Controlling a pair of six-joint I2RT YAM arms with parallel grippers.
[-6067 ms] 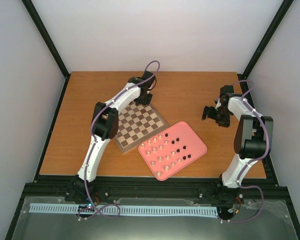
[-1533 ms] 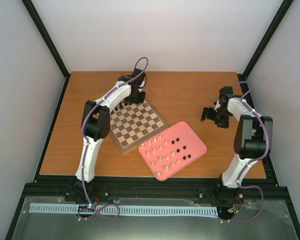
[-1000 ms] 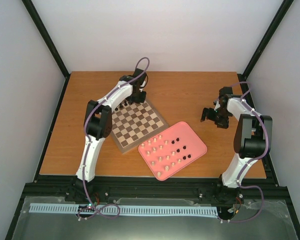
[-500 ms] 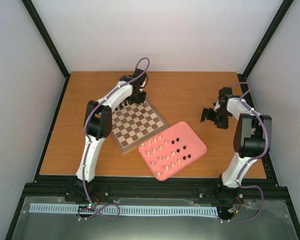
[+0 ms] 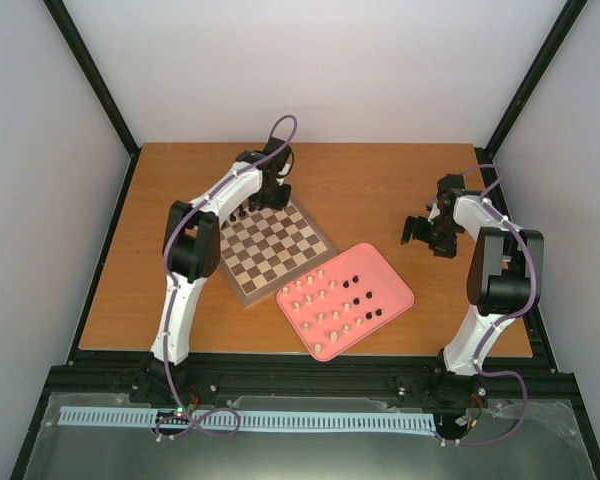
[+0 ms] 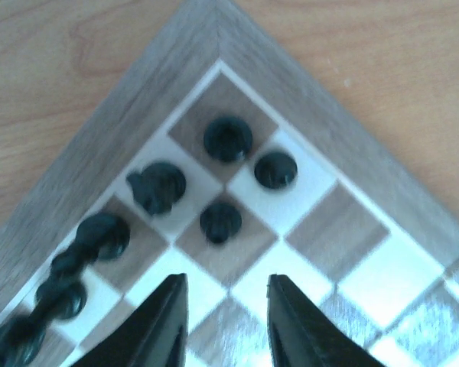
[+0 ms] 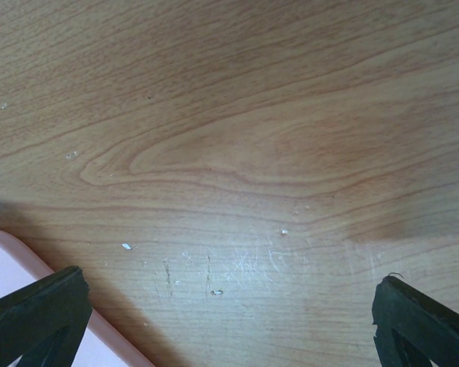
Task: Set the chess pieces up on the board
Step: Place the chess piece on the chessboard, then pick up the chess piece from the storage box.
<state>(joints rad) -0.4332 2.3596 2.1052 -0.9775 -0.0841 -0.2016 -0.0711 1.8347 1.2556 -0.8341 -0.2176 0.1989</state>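
The board [image 5: 280, 245] lies left of centre, and its far corner [image 6: 138, 92] fills the left wrist view. Several dark chess pieces [image 6: 228, 138] stand on the squares round that corner, more trailing along the left edge [image 6: 61, 294]. My left gripper [image 6: 226, 279] hovers over the board [image 5: 258, 200], its jaws a little apart with nothing between them. The nearest dark piece [image 6: 220, 222] stands just beyond the fingertips. My right gripper [image 7: 226, 279] hangs wide open over bare wood [image 5: 417, 228], holding nothing.
A pink tray [image 5: 385, 268] sits right of the board with several cream pieces [image 5: 315, 300] and dark pieces [image 5: 365, 295] on it. Its corner [image 7: 8, 260] shows in the right wrist view. Black frame rails edge the wooden table [image 5: 380, 180].
My left gripper's jaws have parted, leaving a dark piece standing on the board near the far corner. The left arm shifted slightly. The right arm has not moved.
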